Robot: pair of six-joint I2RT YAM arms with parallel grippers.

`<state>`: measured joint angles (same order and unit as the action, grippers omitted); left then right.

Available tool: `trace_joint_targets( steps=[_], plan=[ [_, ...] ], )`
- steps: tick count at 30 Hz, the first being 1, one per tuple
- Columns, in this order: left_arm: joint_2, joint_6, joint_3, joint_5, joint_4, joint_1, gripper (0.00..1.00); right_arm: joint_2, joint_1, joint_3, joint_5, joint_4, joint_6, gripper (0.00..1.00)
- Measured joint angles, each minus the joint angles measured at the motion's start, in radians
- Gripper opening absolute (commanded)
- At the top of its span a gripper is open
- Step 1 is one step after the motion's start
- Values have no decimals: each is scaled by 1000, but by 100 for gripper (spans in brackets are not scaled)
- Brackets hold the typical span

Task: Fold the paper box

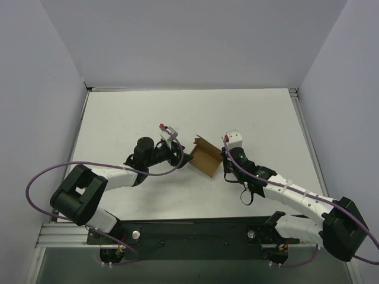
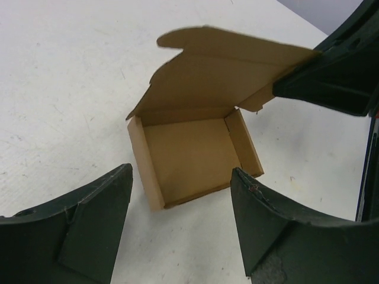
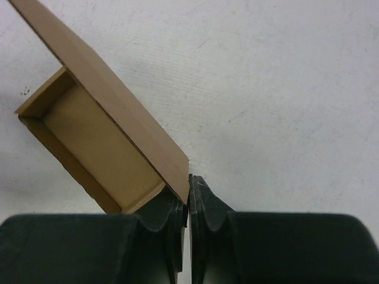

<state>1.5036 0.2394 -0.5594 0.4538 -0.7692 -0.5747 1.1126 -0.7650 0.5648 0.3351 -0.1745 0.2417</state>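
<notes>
Close the box (image 1: 204,157) lid (image 2: 237,65).
Your left gripper (image 2: 180,174) is spread, right gripper (image 3: 189,183) pinches the lid corner: swing it down slowly, flap (image 2: 177,38) tucked inside.

L black-and-white robot arm (image 1: 112,174) reaches from lower left toward frame centre; black two-finger L gripper (image 1: 181,158) (image 2: 180,173) w/ jaws spread wide. R black-and-white robot arm (image 1: 296,198) angles in from lower right; black two-finger R gripper (image 1: 225,168) (image 3: 189,182) jaws pressed together.
</notes>
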Motion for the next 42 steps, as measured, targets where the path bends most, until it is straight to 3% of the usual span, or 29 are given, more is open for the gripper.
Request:
trace_joint_targets(
  steps=[12, 19, 28, 32, 33, 35, 39, 42],
  plan=[
    [-9, -93, -47, 127, 116, 50, 75, -44, 97, -2, -285, 81, -80, 0],
    [11, -118, -105, 140, 146, 50, 52, -43, 98, 0, -353, 99, -90, 0],
    [27, -143, -111, 150, 203, 27, 51, -43, 98, 0, -362, 106, -94, 0],
    [35, -153, -111, 150, 226, 18, 34, -43, 99, 0, -362, 107, -95, 0],
    [35, -156, -111, 149, 231, 18, 24, -43, 99, 0, -362, 108, -95, 0],
    [37, -160, -113, 148, 239, 17, 14, -43, 99, 0, -361, 110, -95, 0],
    [49, -177, -129, 140, 253, 6, 2, -43, 98, 0, -352, 114, -96, 0],
    [63, -175, -149, 100, 269, -20, 0, -43, 96, 0, -303, 115, -92, 0]
  ],
)
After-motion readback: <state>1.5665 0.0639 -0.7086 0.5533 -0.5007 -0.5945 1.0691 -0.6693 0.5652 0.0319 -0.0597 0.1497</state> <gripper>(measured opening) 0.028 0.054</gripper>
